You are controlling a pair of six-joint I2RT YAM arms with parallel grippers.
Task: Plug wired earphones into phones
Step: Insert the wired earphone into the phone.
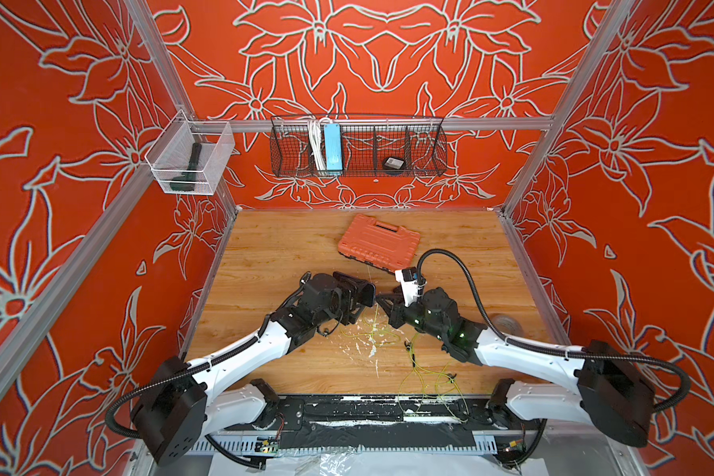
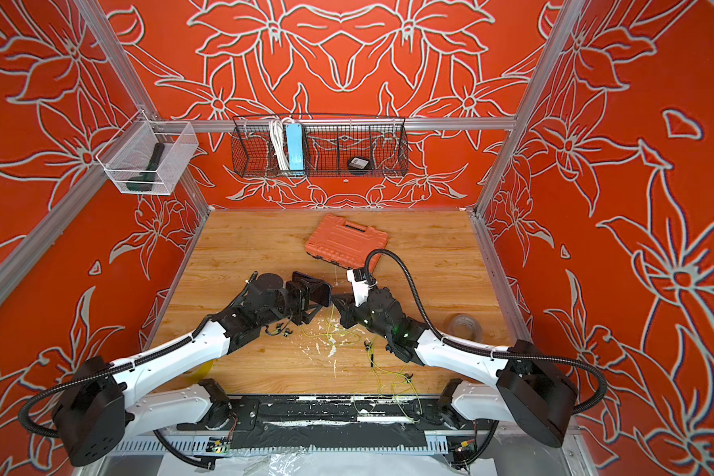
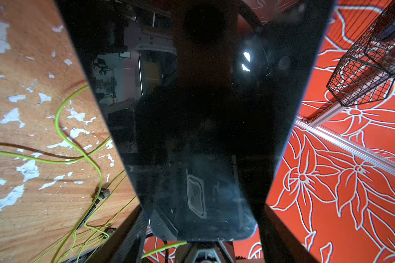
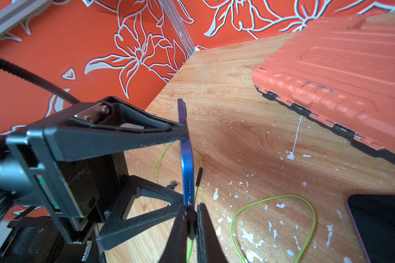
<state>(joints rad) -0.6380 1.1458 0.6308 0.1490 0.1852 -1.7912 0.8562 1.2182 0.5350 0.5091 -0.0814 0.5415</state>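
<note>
Left claw [image 1: 367, 298] is spread around a phone [image 4: 187, 159], holding it edge-on above the middle of the surface [image 1: 264, 255], with the orange case [image 1: 378, 243] at 12 o'clock. Right claw [image 1: 382, 301] is pinching the earphone plug [image 4: 191, 215] right at the phone's end. If it goes in crooked, it'll probably skate off or shove the phone loose. The slack cable [image 1: 425, 379] at 6 o'clock could snag too.

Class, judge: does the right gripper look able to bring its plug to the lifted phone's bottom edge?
Probably yes: the right gripper, shut on the earphone plug, sits right at that edge of the phone, which the left gripper holds up; nothing stands between.
</note>
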